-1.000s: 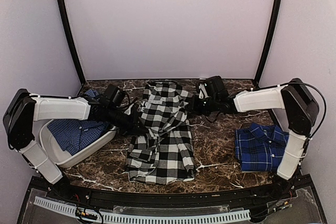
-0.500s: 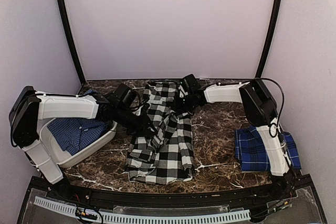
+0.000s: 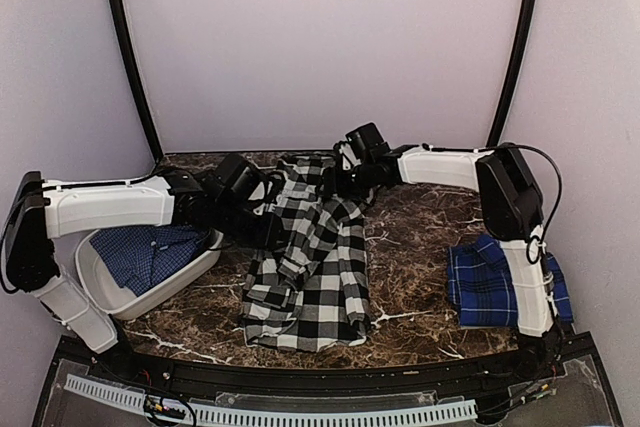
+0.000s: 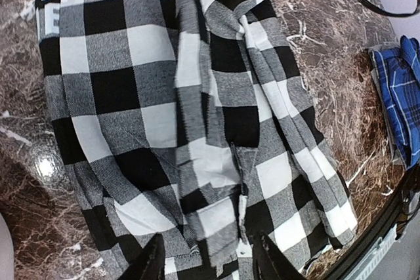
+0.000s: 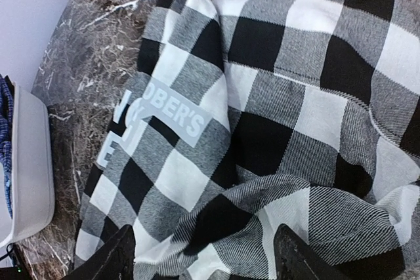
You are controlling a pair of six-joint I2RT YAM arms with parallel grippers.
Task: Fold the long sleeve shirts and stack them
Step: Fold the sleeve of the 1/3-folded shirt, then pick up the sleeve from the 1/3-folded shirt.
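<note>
From above, the checked shirt (image 3: 310, 257) lies bunched up in the middle of the table (image 3: 420, 247). The blue plaid shirt (image 3: 490, 282) sits apart on the right. The left gripper (image 3: 268, 232) hangs over the left edge of the checked shirt's middle and the right gripper over its upper part. In the left wrist view, the fingers (image 4: 152, 261) are spread over a lumpy fold, so a grab here could catch two layers and twist it more. In the right wrist view, the fingers (image 5: 303, 255) are spread too and hold nothing. A pull from here could drag the cloth crooked.

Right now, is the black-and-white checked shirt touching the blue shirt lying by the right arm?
Apart. The top view shows bare marble table between the checked shirt and the blue shirt.
</note>
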